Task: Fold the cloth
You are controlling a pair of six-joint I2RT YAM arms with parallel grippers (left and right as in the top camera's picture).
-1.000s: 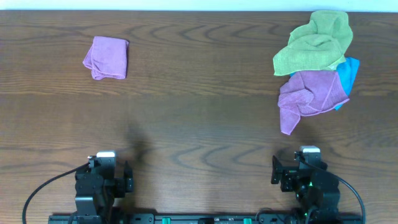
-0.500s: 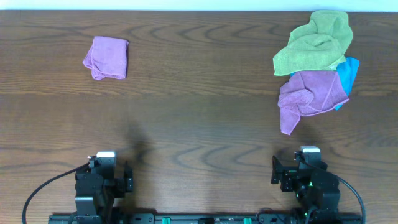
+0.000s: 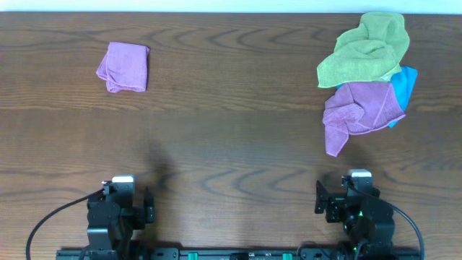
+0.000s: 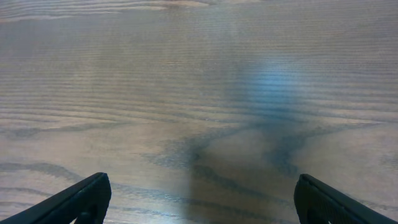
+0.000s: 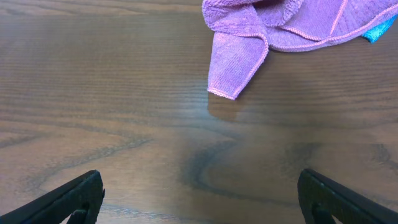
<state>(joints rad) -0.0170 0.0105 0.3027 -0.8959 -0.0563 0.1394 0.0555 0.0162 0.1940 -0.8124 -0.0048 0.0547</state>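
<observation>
A folded purple cloth [image 3: 125, 67] lies at the far left of the table. At the far right is a crumpled pile: a green cloth [image 3: 367, 49] on top, a purple cloth [image 3: 359, 110] below it with one corner hanging toward me, and a blue cloth [image 3: 406, 85] peeking out at the right. The purple cloth's corner shows in the right wrist view [image 5: 249, 43]. My left gripper [image 4: 199, 198] is open and empty over bare wood at the near left. My right gripper [image 5: 200, 198] is open and empty, short of the purple cloth's corner.
The wooden table [image 3: 231, 144] runs across the whole view. Both arm bases sit at the near edge, the left [image 3: 115, 213] and the right [image 3: 357, 209]. The table's far edge [image 3: 231, 11] meets a white strip.
</observation>
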